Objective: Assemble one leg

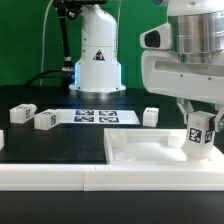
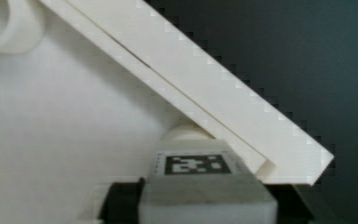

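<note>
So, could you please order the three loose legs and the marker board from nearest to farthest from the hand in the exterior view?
1. lone leg, toward the exterior view's right.
2. marker board, middle.
3. inner leg, the exterior view's left.
4. outermost leg, farthest left.

My base (image 1: 97,60) is a white tapered column with a black warning triangle and a blue glowing ring. My wrist housing (image 1: 180,68) is white and rounded, topped by grey metal. My fingers (image 2: 119,208) are light grey.
</note>
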`<state>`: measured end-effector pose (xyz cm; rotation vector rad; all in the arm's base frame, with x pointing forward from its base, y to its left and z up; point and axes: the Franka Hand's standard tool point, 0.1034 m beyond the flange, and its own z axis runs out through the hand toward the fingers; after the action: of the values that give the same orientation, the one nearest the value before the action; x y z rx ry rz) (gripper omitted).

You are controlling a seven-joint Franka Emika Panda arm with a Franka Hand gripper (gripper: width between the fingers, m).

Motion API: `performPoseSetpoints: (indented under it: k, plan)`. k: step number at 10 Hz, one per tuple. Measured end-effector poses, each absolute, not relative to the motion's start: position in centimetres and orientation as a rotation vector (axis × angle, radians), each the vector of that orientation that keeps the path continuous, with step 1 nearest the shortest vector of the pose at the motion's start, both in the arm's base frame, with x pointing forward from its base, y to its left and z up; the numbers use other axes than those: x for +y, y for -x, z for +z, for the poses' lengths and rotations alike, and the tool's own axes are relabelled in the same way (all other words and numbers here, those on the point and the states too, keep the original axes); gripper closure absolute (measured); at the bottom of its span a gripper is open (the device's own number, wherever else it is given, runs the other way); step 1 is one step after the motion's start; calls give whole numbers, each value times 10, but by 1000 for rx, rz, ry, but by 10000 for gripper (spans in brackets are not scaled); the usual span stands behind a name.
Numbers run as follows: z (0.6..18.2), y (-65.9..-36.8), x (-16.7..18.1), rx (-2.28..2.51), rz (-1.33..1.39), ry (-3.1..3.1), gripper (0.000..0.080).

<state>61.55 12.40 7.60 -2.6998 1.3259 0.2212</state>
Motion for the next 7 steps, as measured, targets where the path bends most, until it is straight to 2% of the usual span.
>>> performPoseSetpoints:
  k: [2,3,4,7]
  plan:
    - [76,-616,125,1319,220,2702,506]
    - [76,-616,125,1265,217,2725,324]
    - [76,-616,124,1186,211,2757,202]
    - [75,-614,129,693,173,2914,160]
